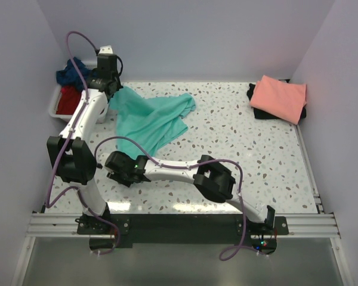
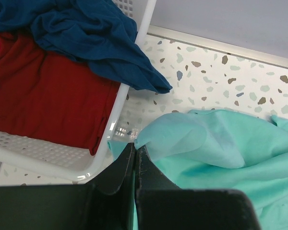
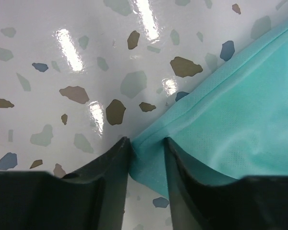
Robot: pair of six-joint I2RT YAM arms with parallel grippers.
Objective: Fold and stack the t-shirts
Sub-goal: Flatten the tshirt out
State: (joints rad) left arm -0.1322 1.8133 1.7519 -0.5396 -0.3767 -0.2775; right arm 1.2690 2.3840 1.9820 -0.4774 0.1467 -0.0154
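- At the left gripper [image 2: 135, 149]: pinched almost closed on a fold of the turquoise-teal t-shirt [image 1: 152, 119], just beside the white tub [image 2: 116, 115]; reaching to the far left of the table [image 3: 62, 72].
- At the right gripper [image 3: 148, 146]: narrow, clasping the same shirt's hem near the tabletop; bent leftward across the front.
- In the tub: red t-shirt [image 2: 38, 100], navy t-shirt [image 2: 86, 33].
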